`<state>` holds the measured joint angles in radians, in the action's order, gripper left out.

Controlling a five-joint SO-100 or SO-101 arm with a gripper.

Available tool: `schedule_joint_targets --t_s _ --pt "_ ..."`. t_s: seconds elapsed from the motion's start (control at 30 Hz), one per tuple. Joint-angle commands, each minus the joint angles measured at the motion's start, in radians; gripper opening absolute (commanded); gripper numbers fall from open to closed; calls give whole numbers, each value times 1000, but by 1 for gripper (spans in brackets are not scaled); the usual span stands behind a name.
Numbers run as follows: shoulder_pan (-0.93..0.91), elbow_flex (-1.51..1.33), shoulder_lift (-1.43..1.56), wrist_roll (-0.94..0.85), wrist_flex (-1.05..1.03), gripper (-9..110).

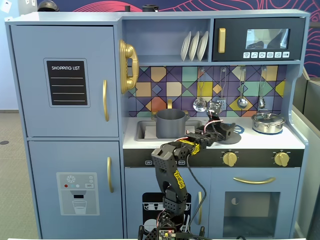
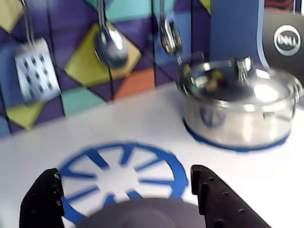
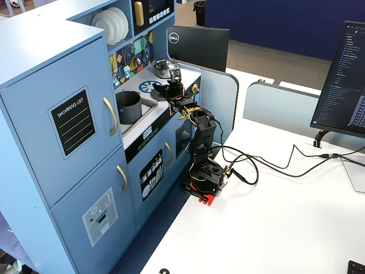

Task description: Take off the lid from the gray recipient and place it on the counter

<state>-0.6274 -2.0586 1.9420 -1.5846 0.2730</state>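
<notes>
Lid [image 2: 137,213] between claw [image 2: 128,199] fingers, hold unclear; light, stiff, smooth disc, grip at knob. Worktop [image 2: 142,118] below.

white counter [image 2: 142,123] | blue spoked burner mark [image 2: 118,171] | dark-gray lid [image 2: 142,213] | shiny silver pot [image 2: 237,109] | multicolour geometric backsplash [image 1: 170,87]

In a fixed view we find the gray recipient [image 1: 170,123] standing in the sink recess at the left of the desk [image 1: 260,141], with the second pot [image 1: 268,122] on the desk at the far right. In the wrist view the lid [image 2: 137,213] lies on the desk between the jaws, over the near edge of the burner mark [image 2: 121,171]. Behind them, utensils [image 2: 110,45] hang on the back wall, and the second pot stands to the right.
</notes>
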Motion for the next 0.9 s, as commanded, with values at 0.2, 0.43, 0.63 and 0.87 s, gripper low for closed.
schedule_joint_targets --t_s 0.2,0.43,0.63,0.87 --pt "160 52 634 120 -897 4" --pt "420 38 879 78 -1578 0" --pt "555 -290 1009 98 -1601 0" --pt "652 -644 1040 92 -1466 0"
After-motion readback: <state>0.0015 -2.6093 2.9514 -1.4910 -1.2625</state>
